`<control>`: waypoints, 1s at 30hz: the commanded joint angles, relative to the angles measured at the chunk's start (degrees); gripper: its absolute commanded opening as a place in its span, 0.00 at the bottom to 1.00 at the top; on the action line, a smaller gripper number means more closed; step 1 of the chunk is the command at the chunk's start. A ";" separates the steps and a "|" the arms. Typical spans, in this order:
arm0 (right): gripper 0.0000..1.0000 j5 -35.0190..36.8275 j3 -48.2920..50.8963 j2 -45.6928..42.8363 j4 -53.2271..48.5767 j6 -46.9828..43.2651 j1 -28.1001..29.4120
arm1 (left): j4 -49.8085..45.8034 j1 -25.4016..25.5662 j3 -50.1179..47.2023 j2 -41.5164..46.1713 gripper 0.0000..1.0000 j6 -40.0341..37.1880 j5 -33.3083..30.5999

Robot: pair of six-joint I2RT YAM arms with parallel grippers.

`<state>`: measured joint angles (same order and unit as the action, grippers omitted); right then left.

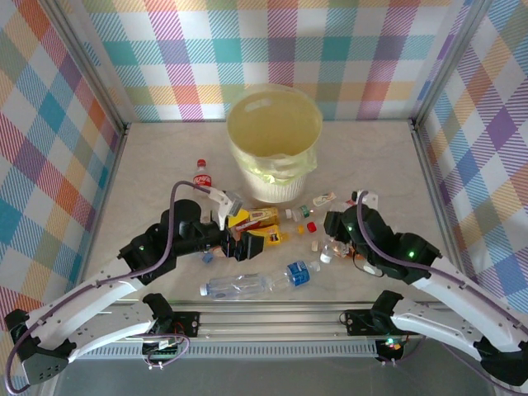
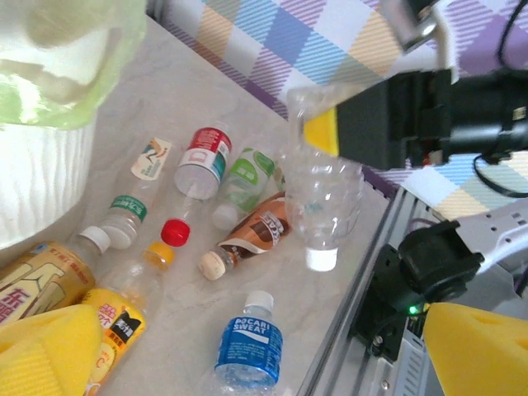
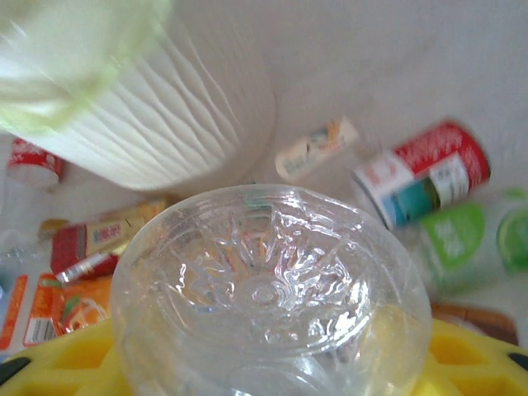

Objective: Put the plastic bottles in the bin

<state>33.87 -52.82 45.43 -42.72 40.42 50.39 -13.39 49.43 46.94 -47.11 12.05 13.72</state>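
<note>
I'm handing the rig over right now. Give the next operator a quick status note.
Left gripper: jaws open, empty, high by the orange bottles.
Right gripper: shut on a clear bottle, cap down, not yet over the bin.
Done: no bottle visible in the bin.
Left: the held one, the pile in front of the bin, the red-label bottle to its left, and the long blue-label bottle.

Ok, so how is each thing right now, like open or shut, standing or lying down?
bin: upright, open top, bag liner in.
right gripper: shut on the clear bottle.
clear bottle: held, white cap pointing down.
left gripper: open, holding nothing.
Pocari Sweat bottle: lying down, cap on.
red-capped cola bottle: standing, cap on.
</note>
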 commanded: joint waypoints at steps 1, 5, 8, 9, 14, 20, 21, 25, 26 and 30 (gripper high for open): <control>0.56 6.35 -7.05 2.32 5.34 -14.57 0.32 | 0.08 0.63 0.03 2.02 1.00 2.64 -4.87; 0.56 8.36 -14.91 6.99 12.39 -25.88 -0.22 | -1.96 0.64 0.93 2.25 1.00 2.81 -7.06; 0.55 8.28 -21.66 11.27 15.58 -31.64 -0.47 | -5.42 0.63 1.65 1.78 1.00 2.09 -8.21; 0.55 8.08 -24.38 12.88 16.45 -33.62 -0.43 | -6.00 0.67 1.75 1.53 1.00 1.92 -8.56; 0.55 3.90 -35.57 21.60 20.33 -42.21 -1.09 | -7.85 0.63 2.54 -0.52 1.00 1.44 -8.74; 0.55 -5.93 -47.47 31.79 20.58 -45.25 -4.57 | -7.27 0.63 2.91 -3.17 1.00 1.39 -7.81; 0.55 -8.11 -49.52 33.59 20.05 -45.02 -5.53 | -7.10 0.58 3.05 -3.60 1.00 1.47 -7.48; 0.55 -15.34 -56.50 40.28 17.24 -43.73 -9.15 | -6.92 0.62 3.70 -5.03 1.00 1.66 -6.12; 0.55 -16.93 -59.05 42.53 15.69 -43.23 -10.11 | -6.85 0.60 3.77 -5.30 1.00 1.66 -5.55; 0.56 -23.63 -68.56 50.50 8.48 -41.44 -13.47 | -6.57 0.66 4.25 -5.84 1.00 1.45 -4.27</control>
<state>17.76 -116.03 92.68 -29.06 -2.17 38.63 -19.81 49.43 48.86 -52.77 13.89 7.70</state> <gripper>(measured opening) 0.556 0.997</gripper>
